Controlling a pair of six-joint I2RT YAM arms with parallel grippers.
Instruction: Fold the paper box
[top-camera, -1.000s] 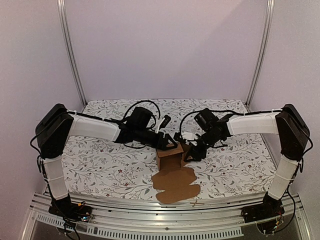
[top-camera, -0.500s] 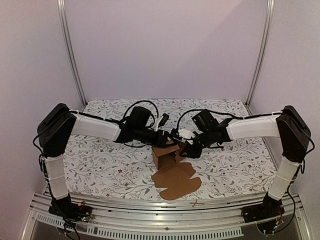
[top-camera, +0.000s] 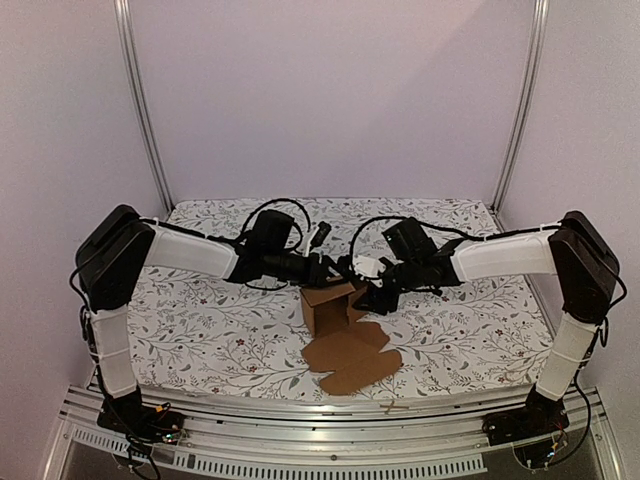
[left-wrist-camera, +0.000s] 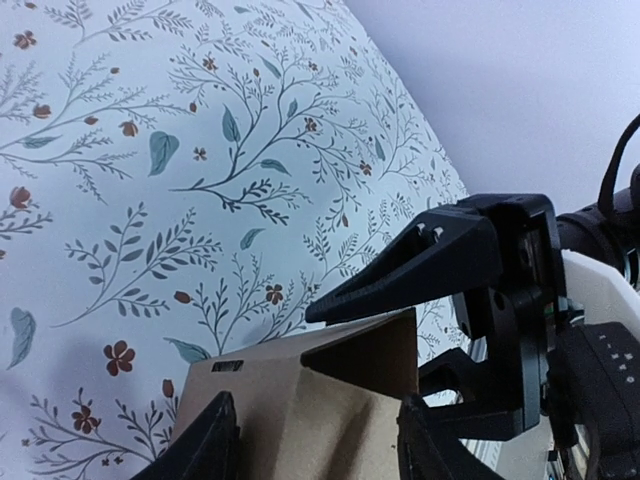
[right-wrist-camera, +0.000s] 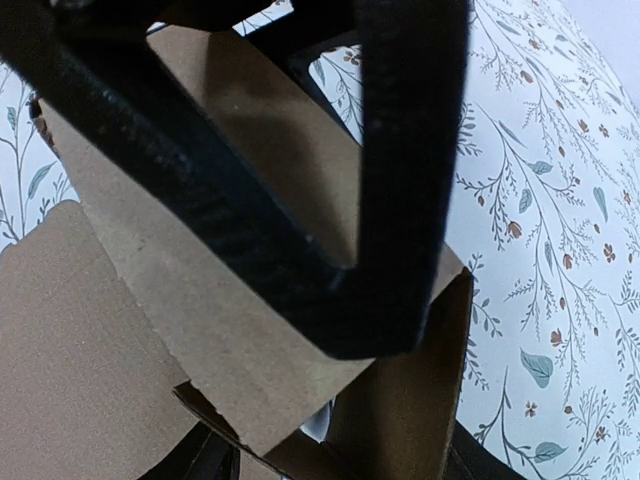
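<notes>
- Roughly: found paper box (top-camera: 335, 308) at ctr of top view on floral cloth (top-camera: 200, 320). Part-folded, w/ raised boxy section toward upper part of frame and flat unfolded flaps spread toward bottom edge.
- Judged long axis as running top-to-bottom of frame, tilted slightly to lower right. Flat end pointed at bottom edge, raised end at back wall.
- Approached raised section from both sides: left gripper (top-camera: 338, 272) from frame left, at its upper-left corner; right gripper (top-camera: 366, 297) from frame right, at its right wall. Sat touching or just beside cardboard, neither clearly nearer.
- Saw, in left wrist view, left fingers (left-wrist-camera: 215, 445) astride top of raised section w/ cardboard between them. Couldn't tell if pinching or merely straddling.
- Saw there also right jaws parted, upper finger over corner of an upright flap, lower finger beneath. Looked released, not clamped on thin board.
- Got little from right wrist view: mostly blocked by a black finger close up, w/ brown panels behind and cloth at frame right.
- Reckoned next move hinged on that upright flap lying between right jaws, free edge toward frame right. Prob. needed pushing inward while left steadied wall.
</notes>
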